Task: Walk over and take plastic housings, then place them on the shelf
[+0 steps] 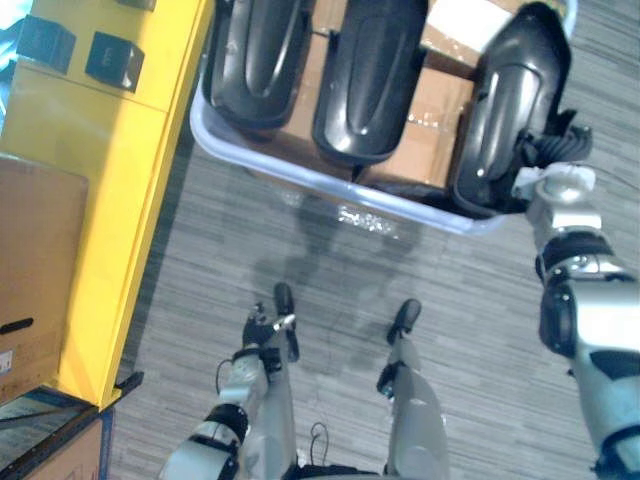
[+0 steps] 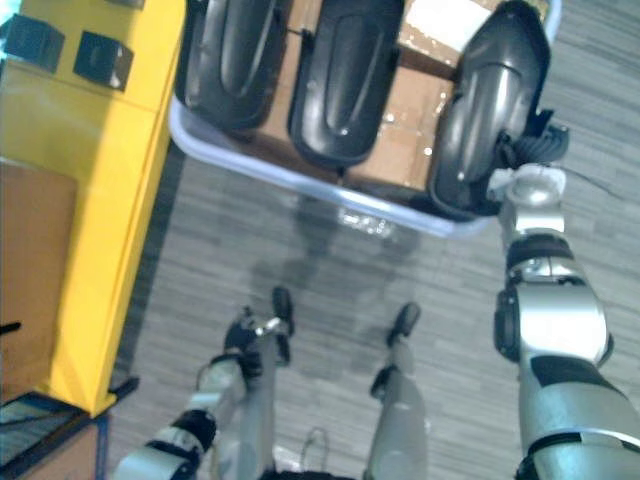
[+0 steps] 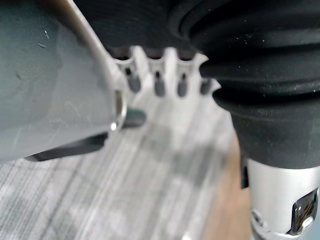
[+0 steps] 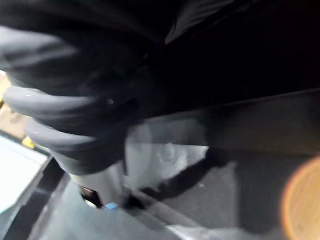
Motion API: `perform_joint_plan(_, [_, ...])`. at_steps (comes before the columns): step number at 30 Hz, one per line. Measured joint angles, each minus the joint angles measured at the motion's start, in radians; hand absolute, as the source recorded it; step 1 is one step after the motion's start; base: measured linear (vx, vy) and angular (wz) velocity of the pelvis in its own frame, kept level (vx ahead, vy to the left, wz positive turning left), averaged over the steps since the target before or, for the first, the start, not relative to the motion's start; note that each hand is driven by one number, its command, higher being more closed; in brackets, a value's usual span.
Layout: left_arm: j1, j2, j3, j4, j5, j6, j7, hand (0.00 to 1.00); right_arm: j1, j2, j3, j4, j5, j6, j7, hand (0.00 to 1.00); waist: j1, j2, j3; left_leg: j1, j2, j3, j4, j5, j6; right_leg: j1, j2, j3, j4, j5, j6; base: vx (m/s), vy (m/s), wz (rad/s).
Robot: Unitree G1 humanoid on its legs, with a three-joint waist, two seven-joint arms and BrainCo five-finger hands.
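Three black plastic housings lie side by side on cardboard in a pale blue bin [image 1: 300, 180]: the left housing [image 1: 255, 55], the middle housing [image 1: 365, 80] and the right housing [image 1: 510, 110]. The right one leans out over the bin's rim. My right hand [image 1: 556, 148] is raised against that housing's lower right edge, its fingers hidden behind the shell. My left hand [image 1: 262, 328] hangs low over the grey floor, far from the bin, with its fingers [image 3: 159, 85] relaxed and holding nothing.
A yellow shelf unit [image 1: 120, 200] runs along the left, with two small dark boxes [image 1: 112, 60] on it. A brown cardboard box [image 1: 35, 270] stands at its near end. A white sheet [image 1: 470, 20] lies in the bin's far right corner. Grey striped floor spreads between me and the bin.
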Motion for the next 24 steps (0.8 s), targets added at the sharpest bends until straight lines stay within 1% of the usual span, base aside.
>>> perform_joint_plan(2, [0.0,-0.004,0.0,0.002,0.0,0.001,0.0,0.0,0.0,0.004,0.0,0.001,-0.024,0.0,-0.001,1.0,0.001,0.001,0.0,0.005,-0.001,0.0,-0.005,0.002,0.0,0.003,0.0,0.0,0.0,0.0,0.0,0.0,-0.004,0.02])
perform_joint_plan(3, [0.0,-0.011,0.0,0.009,0.0,0.002,0.001,0.0,0.0,0.007,0.002,0.001,-0.045,0.001,0.0,1.0,0.003,0.01,-0.006,0.008,-0.001,-0.002,-0.006,0.004,0.002,0.008,0.0,-0.003,0.0,0.0,0.0,0.0,-0.008,0.05])
perform_joint_plan(4, [0.001,-0.015,0.0,0.01,0.0,0.003,0.001,0.0,0.001,0.01,0.002,0.001,-0.056,0.002,-0.001,1.0,0.005,0.012,-0.007,0.013,-0.002,-0.001,-0.008,0.004,0.002,0.011,0.0,-0.003,0.0,0.0,0.0,0.0,0.0,0.0])
perform_joint_plan(6, [0.01,-0.022,0.001,0.009,0.001,0.004,0.002,0.0,0.006,0.035,0.004,0.0,-0.083,0.01,-0.003,1.0,0.008,0.022,-0.013,0.032,-0.002,0.0,-0.014,0.004,0.002,0.026,0.0,-0.002,-0.001,0.0,-0.001,0.0,0.0,0.0])
perform_joint_plan(8, [0.033,-0.034,0.008,0.002,0.0,0.005,0.01,0.0,0.023,0.074,0.008,-0.03,-0.128,0.031,-0.013,1.0,0.01,0.028,-0.016,0.061,-0.002,0.005,-0.027,0.007,0.0,0.046,0.0,-0.002,-0.001,-0.004,-0.001,0.0,0.0,0.0])
perform_joint_plan(11, [0.062,-0.033,0.024,-0.045,-0.011,0.007,0.01,0.0,0.098,0.081,0.005,-0.168,-0.194,0.061,-0.023,1.0,0.014,0.029,-0.017,0.088,-0.002,0.007,-0.034,0.007,0.0,0.07,-0.001,-0.002,0.001,-0.013,0.002,0.0,0.0,0.0])
perform_joint_plan(12, [0.096,-0.032,0.06,-0.091,-0.042,0.007,0.012,0.0,0.157,0.082,-0.001,-0.255,-0.241,0.071,-0.027,1.0,0.014,0.029,-0.017,0.117,-0.002,0.01,-0.043,0.007,-0.001,0.091,-0.002,-0.002,0.003,-0.016,0.003,0.0,0.0,0.0])
perform_joint_plan(15, [0.16,-0.014,0.132,-0.198,-0.056,0.006,0.023,0.0,0.239,0.083,-0.004,-0.373,-0.304,0.073,-0.049,1.0,0.003,0.029,-0.017,0.187,-0.01,0.011,-0.064,0.009,-0.004,0.142,-0.013,-0.004,0.032,-0.051,0.021,0.02,-0.016,0.08])
perform_joint_plan(16, [0.184,0.001,0.16,-0.247,-0.06,0.005,0.031,0.0,0.272,0.084,-0.005,-0.424,-0.324,0.073,-0.061,1.0,-0.003,0.029,-0.017,0.218,-0.012,0.011,-0.074,0.01,-0.004,0.163,-0.017,-0.005,0.048,-0.065,0.022,0.03,-0.012,0.1])
perform_joint_plan(17, [0.205,0.016,0.208,-0.311,-0.066,0.005,0.044,0.0,0.331,0.085,-0.033,-0.512,-0.351,0.072,-0.073,1.0,-0.005,0.03,-0.017,0.262,-0.017,0.01,-0.092,0.01,-0.006,0.193,-0.024,-0.008,0.072,-0.09,0.027,0.03,-0.007,0.21])
perform_joint_plan(18, [0.222,0.027,0.26,-0.377,-0.063,0.0,0.059,0.0,0.395,0.09,-0.07,-0.595,-0.386,0.071,-0.091,1.0,-0.006,0.03,-0.027,0.298,-0.027,0.003,-0.113,0.013,-0.011,0.22,-0.036,-0.02,0.096,-0.121,0.035,0.02,-0.001,0.26])
perform_joint_plan(19, [0.23,0.037,0.279,-0.402,-0.049,-0.001,0.067,0.0,0.427,0.098,-0.088,-0.628,-0.408,0.071,-0.101,1.0,-0.009,0.03,-0.041,0.309,-0.032,-0.002,-0.123,0.014,-0.013,0.228,-0.041,-0.027,0.102,-0.133,0.035,0.02,0.001,0.27])
perform_joint_plan(20, [0.236,0.063,0.318,-0.438,-0.02,-0.001,0.087,0.0,0.49,0.117,-0.12,-0.685,-0.44,0.07,-0.114,1.0,-0.007,0.021,-0.083,0.323,-0.036,-0.002,-0.149,0.02,-0.018,0.229,-0.044,-0.029,0.108,-0.141,0.036,0.07,-0.005,0.17])
perform_joint_plan(21, [0.239,0.087,0.361,-0.477,0.022,0.002,0.109,0.0,0.548,0.139,-0.137,-0.734,-0.475,0.072,-0.121,1.0,-0.006,0.015,-0.108,0.353,-0.039,-0.003,-0.173,0.027,-0.021,0.252,-0.044,-0.033,0.105,-0.144,0.038,0.1,-0.008,0.12])
perform_joint_plan(22, [0.24,0.095,0.381,-0.502,0.051,0.005,0.124,0.0,0.582,0.149,-0.146,-0.766,-0.495,0.074,-0.125,1.0,-0.006,0.012,-0.113,0.377,-0.041,-0.004,-0.187,0.029,-0.023,0.272,-0.044,-0.037,0.103,-0.147,0.041,0.13,-0.017,0.16])
perform_joint_plan(23, [0.252,0.104,0.416,-0.565,0.097,0.009,0.143,0.0,0.653,0.173,-0.166,-0.826,-0.529,0.078,-0.129,1.0,-0.009,0.006,-0.138,0.415,-0.047,-0.009,-0.208,0.033,-0.027,0.313,-0.046,-0.054,0.092,-0.153,0.047,0.13,-0.017,0.19])
perform_joint_plan(24, [0.271,0.11,0.431,-0.631,0.149,0.011,0.162,0.0,0.707,0.193,-0.186,-0.874,-0.564,0.081,-0.129,1.0,-0.011,0.0,-0.18,0.435,-0.05,-0.011,-0.228,0.033,-0.027,0.334,-0.047,-0.061,0.079,-0.154,0.049,0.13,-0.013,0.15])
